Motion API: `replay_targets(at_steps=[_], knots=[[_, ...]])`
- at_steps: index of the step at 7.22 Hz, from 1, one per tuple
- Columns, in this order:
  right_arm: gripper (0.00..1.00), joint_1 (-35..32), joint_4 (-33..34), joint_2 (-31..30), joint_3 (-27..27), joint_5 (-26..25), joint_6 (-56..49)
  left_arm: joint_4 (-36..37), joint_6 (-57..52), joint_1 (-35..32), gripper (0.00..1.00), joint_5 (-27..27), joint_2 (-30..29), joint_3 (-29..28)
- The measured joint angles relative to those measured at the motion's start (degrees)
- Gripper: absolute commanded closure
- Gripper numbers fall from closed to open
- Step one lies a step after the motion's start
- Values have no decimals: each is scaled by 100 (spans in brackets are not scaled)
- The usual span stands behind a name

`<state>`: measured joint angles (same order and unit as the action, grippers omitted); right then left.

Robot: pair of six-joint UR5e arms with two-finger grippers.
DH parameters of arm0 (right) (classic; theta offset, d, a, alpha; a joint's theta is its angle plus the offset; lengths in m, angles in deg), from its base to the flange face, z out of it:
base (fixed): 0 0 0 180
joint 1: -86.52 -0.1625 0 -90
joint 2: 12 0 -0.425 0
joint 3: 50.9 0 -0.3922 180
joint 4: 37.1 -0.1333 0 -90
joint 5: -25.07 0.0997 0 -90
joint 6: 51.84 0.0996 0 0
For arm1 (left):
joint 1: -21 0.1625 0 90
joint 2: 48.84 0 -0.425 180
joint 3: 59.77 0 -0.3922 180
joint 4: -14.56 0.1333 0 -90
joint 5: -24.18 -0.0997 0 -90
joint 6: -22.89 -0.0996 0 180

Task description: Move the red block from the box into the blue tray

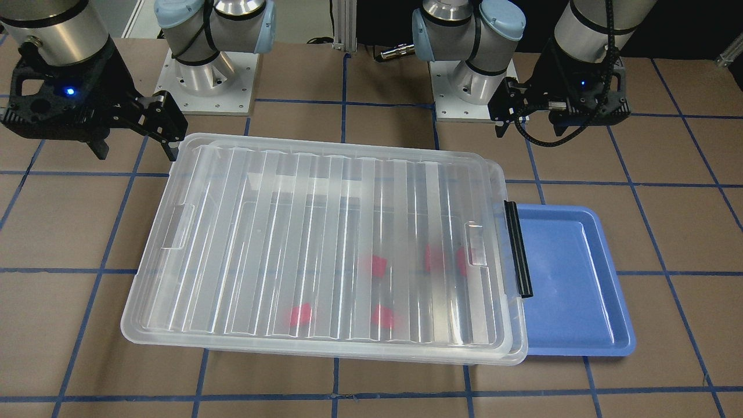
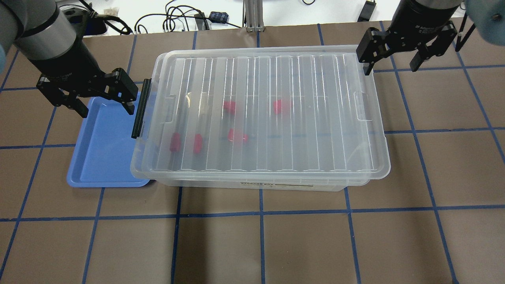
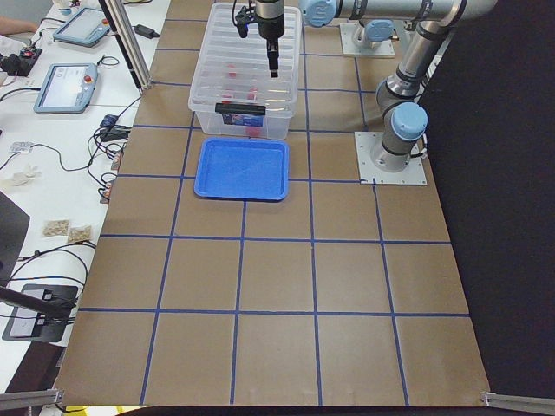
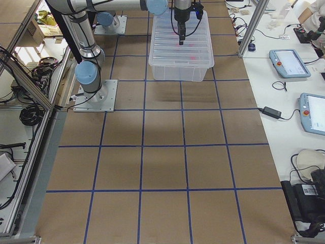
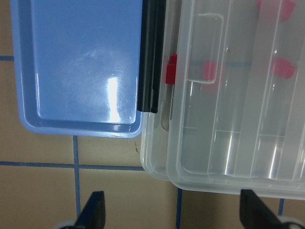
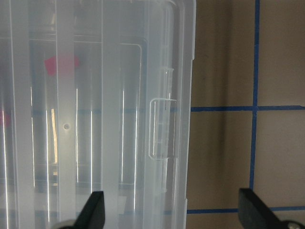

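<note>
The box [image 2: 260, 118] is a clear bin with its ribbed lid on and a black bar [image 2: 141, 108] at its left end. Several red blocks [image 2: 238, 136] show blurred through the lid, all inside the box. The blue tray [image 2: 102, 150] lies empty against the box's left end, on the right in the front view [image 1: 574, 278]. My left gripper [image 2: 105, 108] is open and empty, hovering above the tray's far end beside the black bar. My right gripper [image 2: 390, 65] is open and empty, above the box's far right corner. The right wrist view shows the lid's edge [image 6: 181, 119].
The table is brown with a blue tape grid. The two arm bases [image 1: 209, 75] [image 1: 470, 81] stand behind the box. Cables [image 2: 177, 19] lie past the far edge. A side bench with a tablet [image 3: 65, 87] runs along the table.
</note>
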<state>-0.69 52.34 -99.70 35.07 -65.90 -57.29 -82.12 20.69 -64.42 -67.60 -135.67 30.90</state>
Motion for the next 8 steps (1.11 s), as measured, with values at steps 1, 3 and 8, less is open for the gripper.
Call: replay_targets(at_steps=[1,3,8], knots=[[0,69,54,27,180,-1,-134,-5,0,0,0,-9,13,2],[0,294,704,171,743,16,-234,-11,0,0,0,-14,38,7],[3,406,2148,697,1341,10,-415,-12,0,0,0,-17,39,10]])
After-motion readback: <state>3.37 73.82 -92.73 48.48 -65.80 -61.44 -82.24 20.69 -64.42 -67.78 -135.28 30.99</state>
